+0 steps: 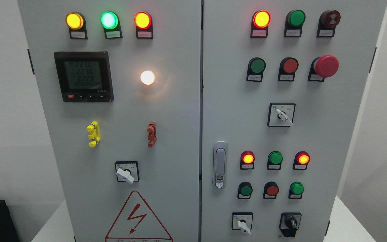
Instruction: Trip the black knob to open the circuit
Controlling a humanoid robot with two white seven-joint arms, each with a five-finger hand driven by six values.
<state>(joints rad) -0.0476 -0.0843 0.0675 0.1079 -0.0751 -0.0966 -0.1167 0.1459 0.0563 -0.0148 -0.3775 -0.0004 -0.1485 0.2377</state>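
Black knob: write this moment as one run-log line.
black knob untouched, lower right of cabinet | hands: none in view | step: trip not begun

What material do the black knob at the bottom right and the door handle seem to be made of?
Black knob: probably plastic, glossy, judging by the soft highlights on its moulded shape. Door handle: looks like metal or chrome-plated plastic, with a silvery, reflective sheen; which one cannot be told.
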